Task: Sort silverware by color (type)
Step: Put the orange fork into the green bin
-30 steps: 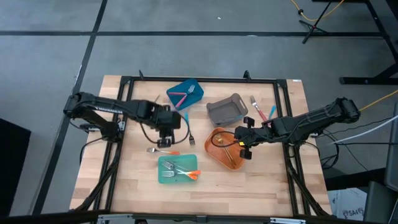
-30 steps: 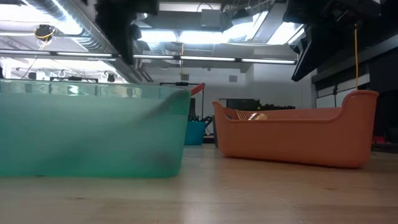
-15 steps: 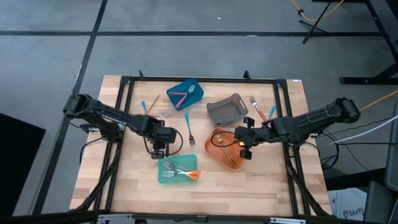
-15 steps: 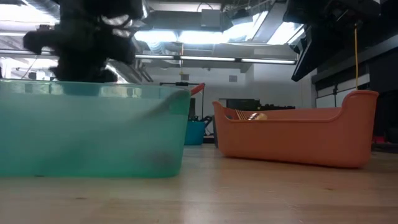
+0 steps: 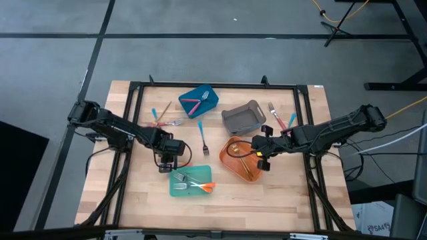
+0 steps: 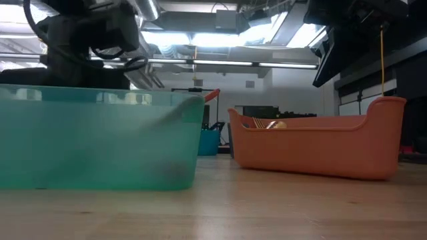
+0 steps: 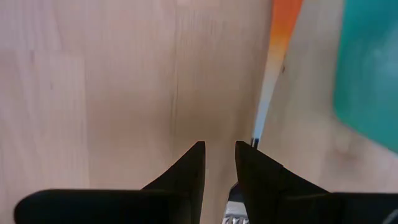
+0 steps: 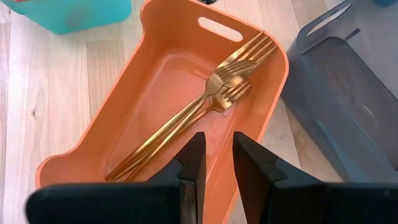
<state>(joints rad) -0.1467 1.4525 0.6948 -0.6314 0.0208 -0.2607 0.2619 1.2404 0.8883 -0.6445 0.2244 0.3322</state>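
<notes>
The left gripper hangs low over the wooden table, just beside the far corner of the teal bin. Its 2 dark fingers stand a little apart with the metal end of an orange-handled fork showing between them, but they pinch nothing. This fork lies on the table just beside one finger, with its handle pointing away from the gripper toward the teal bin. Inside the teal bin lie more orange-handled forks. The right gripper waits above the orange bin, its fingers a small way apart and holding nothing. Under it, gold forks lie together in that bin. The blue bin holds pink-handled forks. A blue-handled fork lies alone on the table between the blue bin and the orange bin. A few more forks lie left of the blue bin, and others lie right of the grey bin.
</notes>
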